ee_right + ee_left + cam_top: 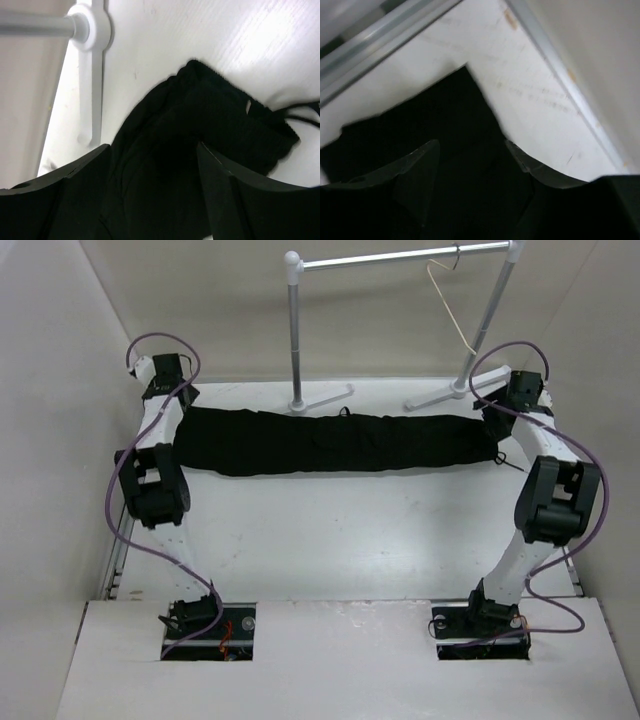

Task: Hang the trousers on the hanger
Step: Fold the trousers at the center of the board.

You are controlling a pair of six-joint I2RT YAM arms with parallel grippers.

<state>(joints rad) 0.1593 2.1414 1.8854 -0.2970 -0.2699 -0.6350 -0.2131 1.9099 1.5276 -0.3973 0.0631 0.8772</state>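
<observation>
White laminate bench [350, 540] fills the scene between plain pale walls. Across its far half lie the long black soft-fabric trousers [330, 443], stretched flat in one band running left to right, with the drawstring waist at the right end. Just beyond them, at the far edge, stands the white-and-silver tubular rail stand [400, 258], its feet near the trousers' far hem. The thin pale cream triangular clothes hanger [449, 306] hangs from the rail towards the right, well above the trousers and not touching them.

The left tool [472, 145] sits over the trousers' left end, near the bench's far-left corner. Its dark fingers are spread apart, with black cloth showing between them, so it is released. The right tool [153, 146] sits over the waist end, beside a foot of the stand. It is likewise spread wide, with fabric between its fingers. A thin black drawstring cord [300, 112] trails from the waistband onto the bare bench.
</observation>
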